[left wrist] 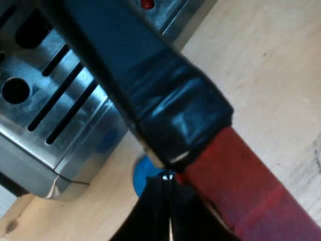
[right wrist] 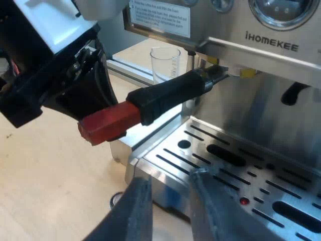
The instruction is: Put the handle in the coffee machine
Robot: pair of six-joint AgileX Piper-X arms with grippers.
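One handle (right wrist: 168,95), red end in left end effector (right wrist: 100,119), at machine (right wrist: 281,105)

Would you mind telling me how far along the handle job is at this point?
Done: the holder reaches the front of the espresso machine, its metal end under the group. In hand: the left gripper is at its red end. Left: probably turning it until locked; I cannot tell if it is seated. The right gripper is open above the drip tray.
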